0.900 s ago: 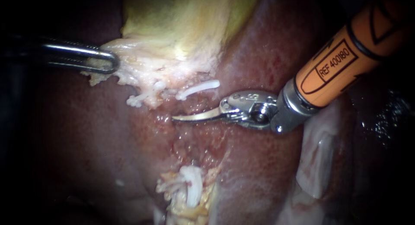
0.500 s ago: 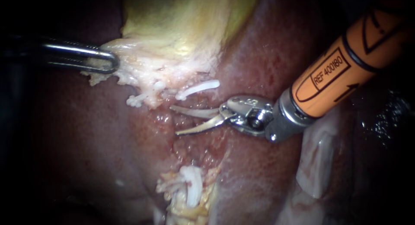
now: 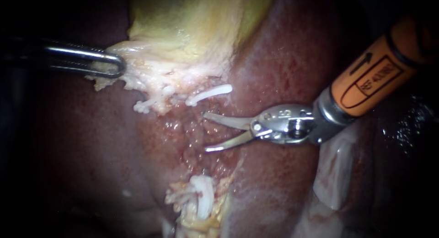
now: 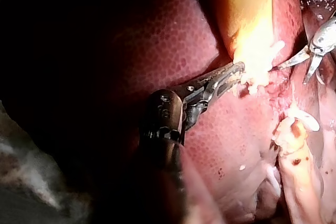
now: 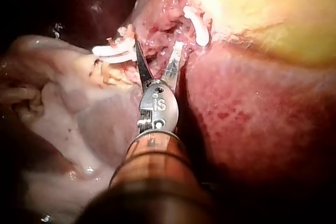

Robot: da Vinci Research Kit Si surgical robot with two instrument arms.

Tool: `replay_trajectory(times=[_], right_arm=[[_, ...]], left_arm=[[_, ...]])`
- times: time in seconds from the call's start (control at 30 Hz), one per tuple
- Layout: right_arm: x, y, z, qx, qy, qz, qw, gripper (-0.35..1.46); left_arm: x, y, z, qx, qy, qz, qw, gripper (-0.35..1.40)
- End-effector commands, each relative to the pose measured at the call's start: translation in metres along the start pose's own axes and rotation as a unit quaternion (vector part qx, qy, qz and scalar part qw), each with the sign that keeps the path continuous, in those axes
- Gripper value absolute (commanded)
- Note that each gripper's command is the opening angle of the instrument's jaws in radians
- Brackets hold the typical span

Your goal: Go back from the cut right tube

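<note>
your left instrument comes in from the dark at the left. its jaws lie together on the pale ragged edge of the gallbladder, and from the left wrist view they look clamped on it. hold that grip quiet, so the field does not shift under the other tip.

next comes the cut right tube, parted into two ends. one is up by the gallbladder's fringe under a white clip. the other is low in the view, white and bunched, with raw liver bed between them.

your right instrument has its two curved blades spread wide over that raw bed, between the two ends, gripping nothing. the upper blade's point is just under the upper clip. i'd close the blades first, then draw straight back along the shaft's own line, up and to the right. don't sweep sideways, so neither point rakes a clip or the bed.

hard to make out:
- whether the blade points touch the bed or hang just above it.
- where clip ends and tube begins at the lower end.
- the left instrument's shaft, lost in shadow.
- the right instrument's path back past the pale flap, which runs into darkness.
</note>
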Motion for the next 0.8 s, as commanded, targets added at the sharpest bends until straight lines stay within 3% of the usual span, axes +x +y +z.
replay_trajectory(times=[0.03,0.27,0.37,0.53,0.8], right_arm=[[-0.0002,-0.0002,-0.0007,-0.005,-0.003,-0.014,0.9999,1.45],[-0.0001,-0.0010,-0.0056,-0.044,-0.020,-0.065,0.9967,1.45],[0.0004,-0.0008,-0.0065,-0.026,-0.018,-0.076,0.9966,1.45],[0.0007,-0.0009,-0.0071,-0.023,-0.018,-0.075,0.9967,1.45],[0.0004,-0.0008,-0.0078,-0.022,-0.018,-0.076,0.9967,1.45]], left_arm=[[0.0000,0.0000,0.0000,0.000,0.000,0.000,1.0000,-0.35],[0.0000,-0.0001,0.0000,0.000,0.000,0.000,1.0000,-0.35],[0.0000,-0.0001,0.0000,0.000,0.000,0.000,1.0000,-0.35],[-0.0006,-0.0004,0.0006,0.002,0.001,0.002,1.0000,-0.35],[-0.0024,-0.0009,0.0034,0.005,0.002,0.007,1.0000,-0.35]])
